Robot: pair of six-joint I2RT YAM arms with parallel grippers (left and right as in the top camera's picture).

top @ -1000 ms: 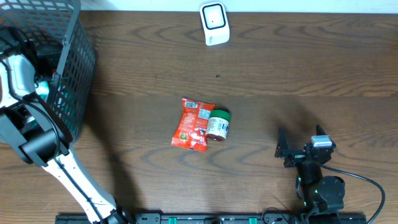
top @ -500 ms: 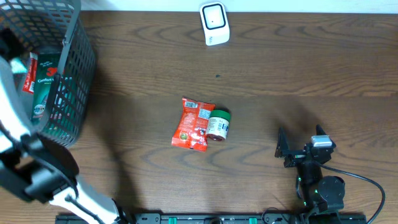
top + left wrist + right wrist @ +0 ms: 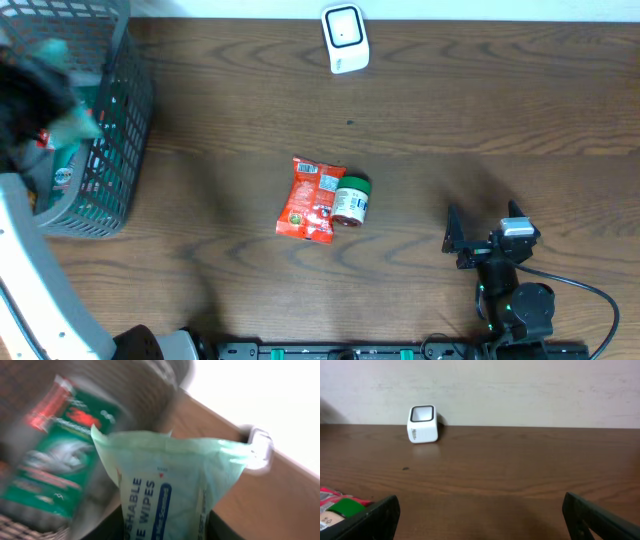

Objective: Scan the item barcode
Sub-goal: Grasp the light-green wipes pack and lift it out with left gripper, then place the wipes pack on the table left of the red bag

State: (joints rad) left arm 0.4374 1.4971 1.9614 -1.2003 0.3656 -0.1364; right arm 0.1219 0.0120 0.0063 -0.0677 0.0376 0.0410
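Pale-green wipes pack (image 3: 165,475) is gripped by the left claw (image 3: 165,532) above the basket (image 3: 125,130) at the worktop's (image 3: 500,130) left edge. Scanner (image 3: 344,38) sits at the far edge. Right claw (image 3: 480,240) gapes wide near the front edge, well apart from the central pouch (image 3: 308,200) and jar (image 3: 351,201).

A dark grey plastic basket (image 3: 125,120) is set at the far left corner of the brown wooden desk (image 3: 480,110). Inside it a green pack with a red stripe (image 3: 55,455) can be made out; its print is blurred and cannot be read. Near the middle of the desk a red snack packet (image 3: 308,200) is laid flat, with a white label showing at its far end. A small jar with a green lid (image 3: 351,201) is laid on its side, touching the packet's right edge, its lid turned towards the far edge.
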